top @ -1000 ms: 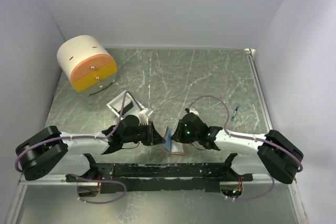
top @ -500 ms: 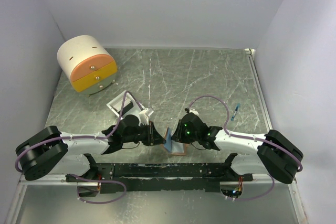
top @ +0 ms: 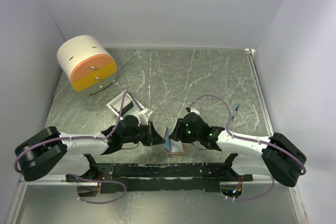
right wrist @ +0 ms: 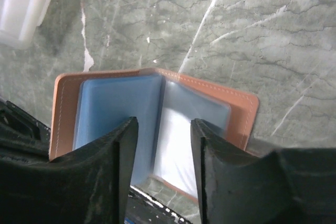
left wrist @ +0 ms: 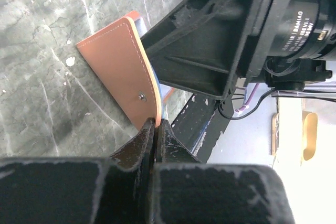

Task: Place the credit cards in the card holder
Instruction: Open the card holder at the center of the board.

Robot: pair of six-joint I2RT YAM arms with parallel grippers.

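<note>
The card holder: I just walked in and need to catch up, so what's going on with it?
The left claw is shut on the edge of the card holder, holding its salmon-brown cover tilted up off the table. The right claw hangs open over the pale blue pockets. No credit card shows in any view.

Salmon-brown outside, pale blue inside — card holder [right wrist: 157,106].
</note>
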